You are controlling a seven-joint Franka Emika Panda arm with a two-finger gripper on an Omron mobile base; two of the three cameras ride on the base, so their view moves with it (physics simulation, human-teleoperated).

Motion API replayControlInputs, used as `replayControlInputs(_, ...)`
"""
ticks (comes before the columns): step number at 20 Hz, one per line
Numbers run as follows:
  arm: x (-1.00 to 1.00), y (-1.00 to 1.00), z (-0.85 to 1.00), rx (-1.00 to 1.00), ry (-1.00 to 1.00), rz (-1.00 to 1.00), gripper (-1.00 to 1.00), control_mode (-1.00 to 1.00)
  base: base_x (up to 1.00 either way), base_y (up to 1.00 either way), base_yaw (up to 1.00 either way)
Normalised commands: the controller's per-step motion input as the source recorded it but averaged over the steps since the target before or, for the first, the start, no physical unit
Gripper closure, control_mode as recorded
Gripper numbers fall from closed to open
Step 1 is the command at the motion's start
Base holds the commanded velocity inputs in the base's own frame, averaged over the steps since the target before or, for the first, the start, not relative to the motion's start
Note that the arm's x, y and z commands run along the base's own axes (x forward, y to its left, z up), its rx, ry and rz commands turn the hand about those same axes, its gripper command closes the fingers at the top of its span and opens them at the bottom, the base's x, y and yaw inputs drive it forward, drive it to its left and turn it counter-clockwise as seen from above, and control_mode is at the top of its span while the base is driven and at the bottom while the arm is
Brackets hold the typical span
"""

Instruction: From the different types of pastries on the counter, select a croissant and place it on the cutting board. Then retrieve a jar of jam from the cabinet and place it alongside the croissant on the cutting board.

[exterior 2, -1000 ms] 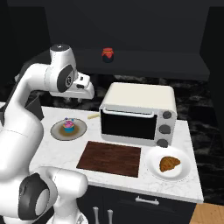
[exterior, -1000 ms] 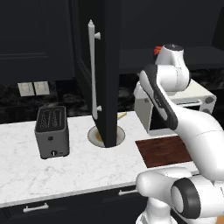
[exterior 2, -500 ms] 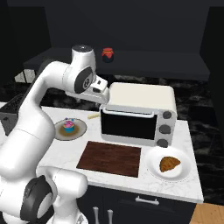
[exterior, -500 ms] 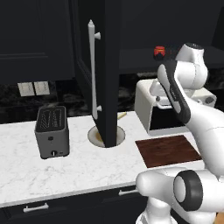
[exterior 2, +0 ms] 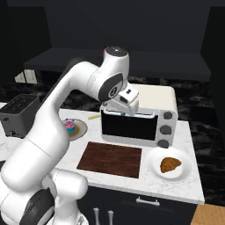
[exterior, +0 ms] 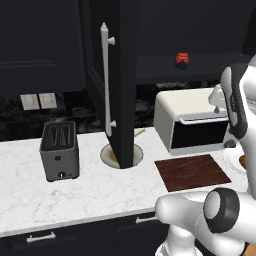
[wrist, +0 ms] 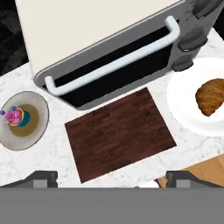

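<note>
Gripper hangs above the toaster oven, camera looking down; the tips sit wide apart at the bottom of the hand view w/ nothing between them, so open and empty. Croissant lies on a white plate at 3 o'clock in the hand view, just beside the board's right edge, not on it. Board is bare, in front of the oven on the counter. Cupcake on a grey plate at 9 o'clock. Jam jar sits on the cabinet shelf at 1 o'clock in left base view, behind the open door w/ its white handle. Toaster on counter at 9 o'clock.
</note>
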Motion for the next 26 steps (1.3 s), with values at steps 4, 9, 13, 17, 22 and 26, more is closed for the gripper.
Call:
replayControlInputs(4,-0.82,-0.97,-0.13,0.01,0.00,-0.18,-1.00,-1.00,0.00,0.00,0.00)
replayControlInputs(9,-0.46,-0.50,-0.43,0.01,0.00,-0.04,-1.00,-1.00,0.00,0.00,0.00)
replayControlInputs(13,0.00,0.00,0.00,0.00,0.00,0.00,-1.00,-1.00,0.00,0.00,0.00)
replayControlInputs(17,0.00,0.15,-0.27,-0.01,0.00,0.00,-1.00,-1.00,0.00,0.00,0.00)
replayControlInputs(22,0.00,0.18,-0.49,-0.04,0.04,0.00,-1.00,-1.00,0.00,0.00,0.00)
replayControlInputs(26,0.20,0.00,-0.50,-0.04,0.05,0.00,-1.00,-1.00,0.00,0.00,0.00)
